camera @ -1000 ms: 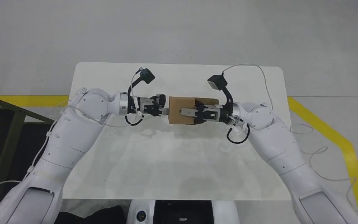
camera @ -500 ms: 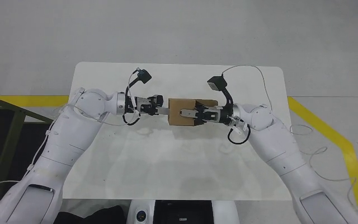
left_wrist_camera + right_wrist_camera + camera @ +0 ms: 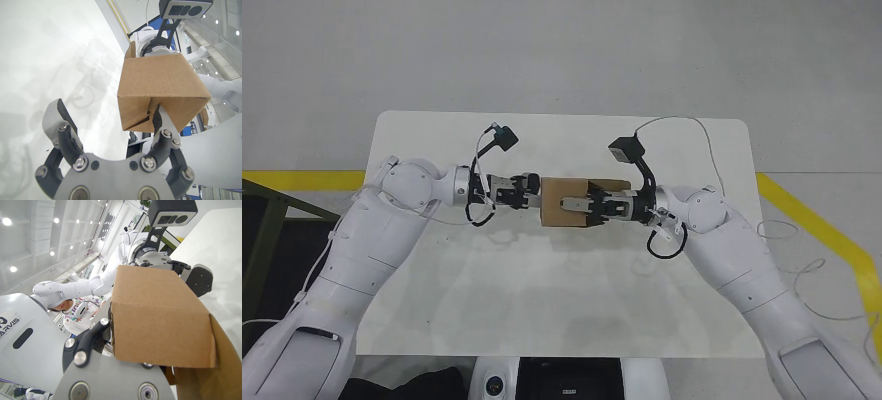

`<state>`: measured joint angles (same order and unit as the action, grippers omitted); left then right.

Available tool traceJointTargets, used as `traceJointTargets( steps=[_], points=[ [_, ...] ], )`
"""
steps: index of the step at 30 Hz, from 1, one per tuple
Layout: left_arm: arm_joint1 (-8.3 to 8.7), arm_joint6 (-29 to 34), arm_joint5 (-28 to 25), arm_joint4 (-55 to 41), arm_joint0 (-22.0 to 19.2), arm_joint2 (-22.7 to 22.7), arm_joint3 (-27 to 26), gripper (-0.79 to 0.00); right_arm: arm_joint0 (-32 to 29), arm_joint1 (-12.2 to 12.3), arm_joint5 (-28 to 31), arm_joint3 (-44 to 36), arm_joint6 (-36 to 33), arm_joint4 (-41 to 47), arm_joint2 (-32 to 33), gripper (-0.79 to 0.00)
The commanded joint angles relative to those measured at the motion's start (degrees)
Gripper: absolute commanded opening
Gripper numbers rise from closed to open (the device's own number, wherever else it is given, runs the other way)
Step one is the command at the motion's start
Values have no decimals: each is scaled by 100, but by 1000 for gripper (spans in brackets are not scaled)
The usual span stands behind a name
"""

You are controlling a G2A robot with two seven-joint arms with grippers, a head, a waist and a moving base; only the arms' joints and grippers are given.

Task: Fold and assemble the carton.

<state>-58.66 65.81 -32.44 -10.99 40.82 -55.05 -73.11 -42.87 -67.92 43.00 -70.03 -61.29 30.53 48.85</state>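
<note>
One carton [image 3: 557, 192] hangs clamped in right fingers [image 3: 576, 204]; left fingers [image 3: 58, 115] spread, one tip seemingly inside.

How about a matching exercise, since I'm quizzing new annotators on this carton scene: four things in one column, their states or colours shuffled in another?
Things:
1. left claw
2. right claw
3. carton
4. table

States:
A. white, beneath both arms
B. brown, held up between the two claws
C. open, one finger poked into the carton's end flaps
D. shut on the carton

Pairs: 1-C, 2-D, 3-B, 4-A.
</note>
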Motion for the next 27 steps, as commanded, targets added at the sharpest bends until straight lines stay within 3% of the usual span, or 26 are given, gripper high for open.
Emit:
traceJointTargets(
  steps=[1, 14, 27],
  points=[
    [-1, -2, -9, 13, 0, 2, -4, 0, 11, 11, 13, 21, 13, 6, -7, -785],
    [127, -501, -430, 1059, 126, -356, -101, 0, 66, 42, -428, 584, -365, -26, -81, -785],
    [326, -2209, -1523, 3090, 755, -1117, -641, 0, 364, -269, -781, 1423, -11, -200, -538, -785]
  ],
)
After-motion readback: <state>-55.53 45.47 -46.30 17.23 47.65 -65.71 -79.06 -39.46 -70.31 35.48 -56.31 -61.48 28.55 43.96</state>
